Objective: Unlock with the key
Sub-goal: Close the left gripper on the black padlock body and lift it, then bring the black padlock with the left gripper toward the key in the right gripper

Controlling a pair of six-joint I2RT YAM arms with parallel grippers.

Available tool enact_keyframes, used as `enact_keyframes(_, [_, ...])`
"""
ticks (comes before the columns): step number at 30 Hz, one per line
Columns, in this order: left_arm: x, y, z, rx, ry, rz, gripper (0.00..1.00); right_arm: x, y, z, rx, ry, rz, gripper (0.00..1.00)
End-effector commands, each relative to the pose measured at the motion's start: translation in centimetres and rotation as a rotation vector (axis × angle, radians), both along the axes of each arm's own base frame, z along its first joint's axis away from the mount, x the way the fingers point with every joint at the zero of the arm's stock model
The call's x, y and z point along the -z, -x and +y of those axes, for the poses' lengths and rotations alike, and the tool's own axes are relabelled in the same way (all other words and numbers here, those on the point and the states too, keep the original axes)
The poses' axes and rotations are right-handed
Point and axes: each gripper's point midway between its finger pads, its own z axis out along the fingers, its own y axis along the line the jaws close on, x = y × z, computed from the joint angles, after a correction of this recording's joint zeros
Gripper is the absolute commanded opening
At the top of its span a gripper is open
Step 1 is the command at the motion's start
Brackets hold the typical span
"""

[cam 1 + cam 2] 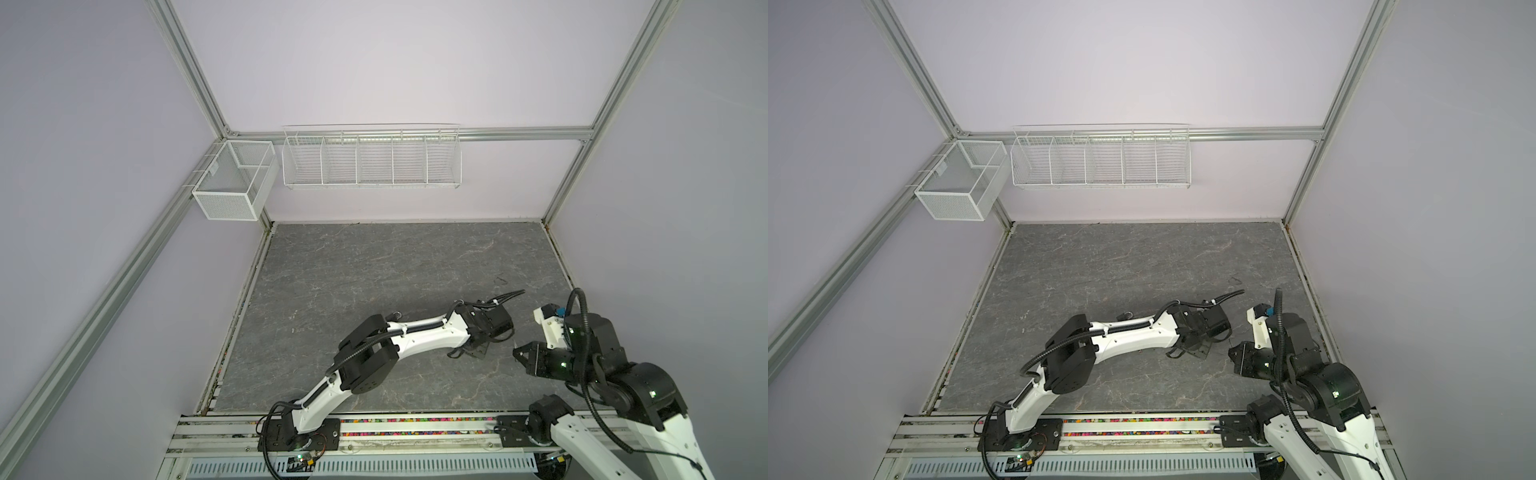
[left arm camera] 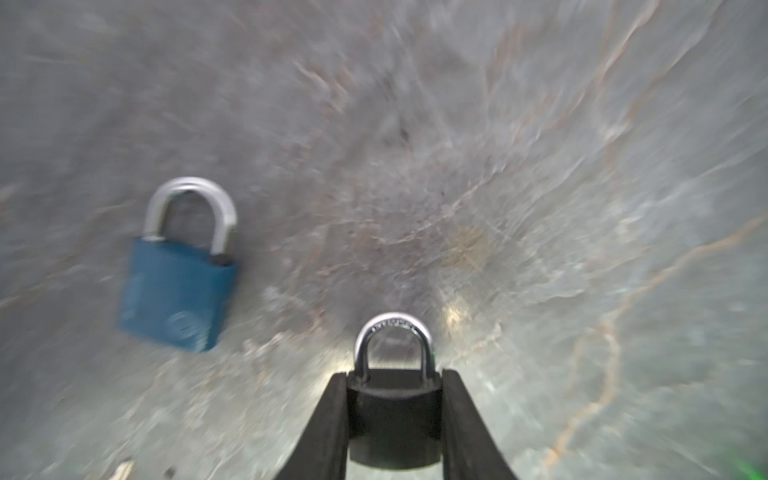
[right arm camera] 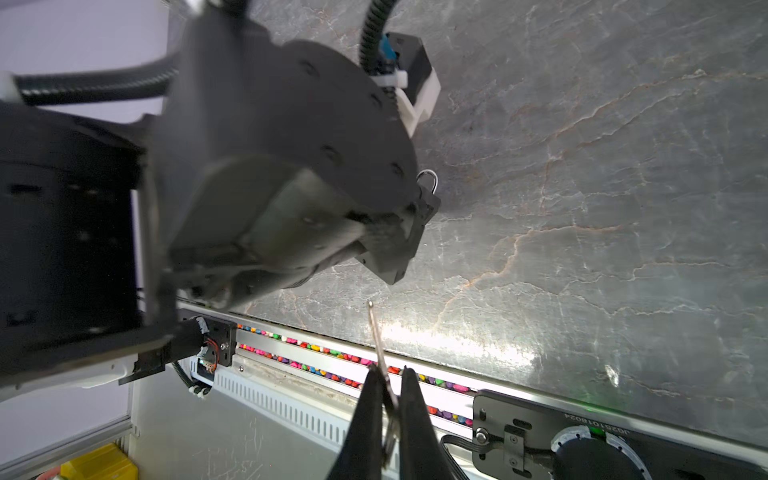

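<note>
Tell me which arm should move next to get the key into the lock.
Right, probably. The right tool pinches the key, blade sticking out towards the left tool, which clamps the black padlock by its body and looks best kept as the steady holder.

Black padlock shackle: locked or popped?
Looks locked. In the left wrist view both legs of the shackle sit down in the black padlock body, with no gap showing.

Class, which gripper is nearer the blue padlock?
Left. The left gripper, clamping the black padlock, is just beside the blue padlock; the right gripper, holding the key, is on the left gripper's far side from it.
</note>
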Motion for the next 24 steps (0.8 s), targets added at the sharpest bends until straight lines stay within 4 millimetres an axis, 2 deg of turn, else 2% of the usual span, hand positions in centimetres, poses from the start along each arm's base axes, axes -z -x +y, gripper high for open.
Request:
enact_keyframes(1, [-7.0, -2.3, 1.0, -0.158, 0.183, -0.056, 0.17, -1.1, 0.1, 1.0, -0.066, -0.032, -0.033, 0.07])
enact_keyframes(6, [-11.2, -4.3, 3.9, -0.335, 0.402, -0.048, 0.12, -2.1, -1.0, 3.0, -0.141, -0.1, -0.05, 0.07])
enact_keyframes(9, [-14.2, -5.4, 6.2, -0.438, 0.536, -0.084, 0.05, -2.4, -2.0, 4.4, -0.183, -0.137, -0.072, 0.07])
enact_keyframes(13, [-17.2, -5.9, 8.2, -0.513, 0.748, -0.139, 0.01, -2.3, -3.6, 6.3, -0.229, -0.168, -0.093, 0.07])
enact_keyframes(18, [-18.4, -6.1, 10.7, -0.63, 0.845, -0.139, 0.0, -1.6, -5.1, 9.0, -0.274, -0.162, -0.128, 0.07])
enact_keyframes(24, [-18.2, -6.3, 13.3, -0.759, 0.926, -0.124, 0.0, -0.8, -6.6, 12.7, -0.29, -0.169, -0.139, 0.07])
